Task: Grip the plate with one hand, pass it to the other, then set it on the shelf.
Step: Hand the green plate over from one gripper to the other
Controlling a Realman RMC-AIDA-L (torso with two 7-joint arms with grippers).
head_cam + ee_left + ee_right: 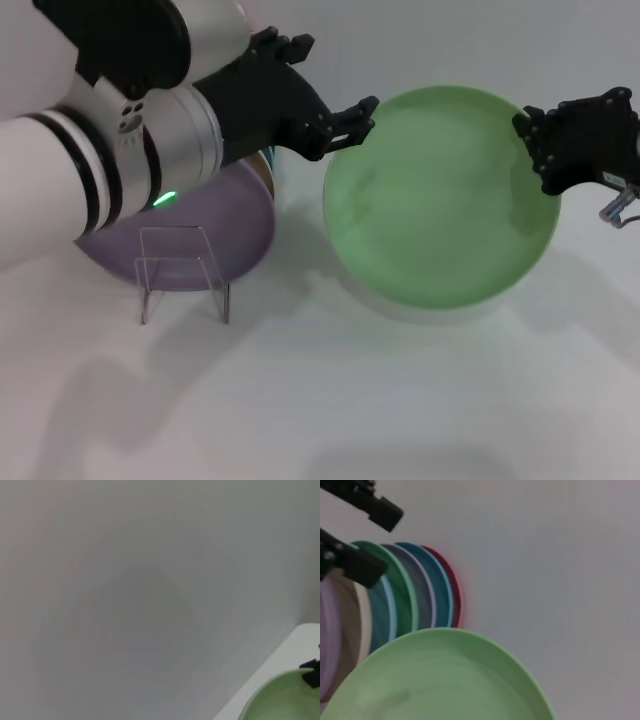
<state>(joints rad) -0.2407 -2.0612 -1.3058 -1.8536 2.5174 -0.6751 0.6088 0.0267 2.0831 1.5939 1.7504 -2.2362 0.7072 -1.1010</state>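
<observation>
The pale mint-green plate (pixel 440 195) hangs tilted above the white table, casting a shadow below it. My right gripper (pixel 537 140) is shut on its right rim. My left gripper (pixel 352 122) is at the plate's left rim, fingers apart; whether they touch the rim I cannot tell. In the right wrist view the plate (pixel 440 680) fills the lower part and the left gripper (pixel 362 535) shows open farther off. The plate's edge also shows in the left wrist view (pixel 285 700). The metal wire shelf (pixel 185 270) stands at the front left.
A lilac-purple plate (pixel 240 225) leans right behind the shelf, under my left arm. A row of upright plates stands behind it, among them a darker green one (pixel 400 592), a teal one (pixel 437 592) and a red one (pixel 455 595). The table (pixel 400 400) is white.
</observation>
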